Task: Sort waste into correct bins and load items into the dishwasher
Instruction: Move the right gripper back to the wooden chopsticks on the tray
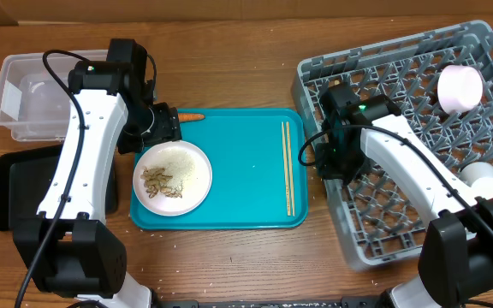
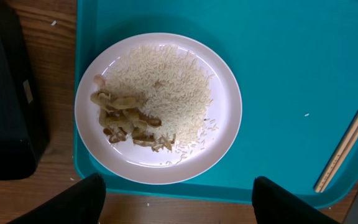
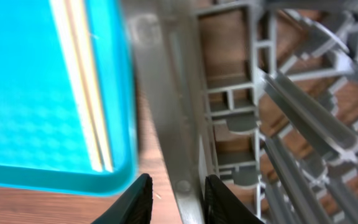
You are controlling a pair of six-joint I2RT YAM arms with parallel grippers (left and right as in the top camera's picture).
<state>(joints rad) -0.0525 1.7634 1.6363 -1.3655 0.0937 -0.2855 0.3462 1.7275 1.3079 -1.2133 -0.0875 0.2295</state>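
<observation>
The white plate is sitting at the 9 o'clock end of the teal tray. It is carrying white rice, with beige food scraps heaped toward its 8 o'clock side.

The left fingers are hovering just past the plate's 12 o'clock rim. They are spread wide with nothing between them, and in the wrist view the two dark tips are showing well apart at the plate's edge. The small orange carrot is lying at the tray's far rim, just beside those fingers at their 3 o'clock. The pale chopsticks are lying side by side on the tray near its 3 o'clock edge, running from 12 to 6.

On the counter, the clear tub is standing at the tray's 10 o'clock. The black tray is lying at 9 o'clock, partly under the left arm.

The grey dish rack is taking up the 3 o'clock side. A white bowl is resting toward its 1 o'clock corner and a small white cup at its 3 o'clock edge. The right fingers are hanging over the rack's 9 o'clock wall. They are standing only a narrow gap apart and gripping the blurred wall, which is running up between them.
</observation>
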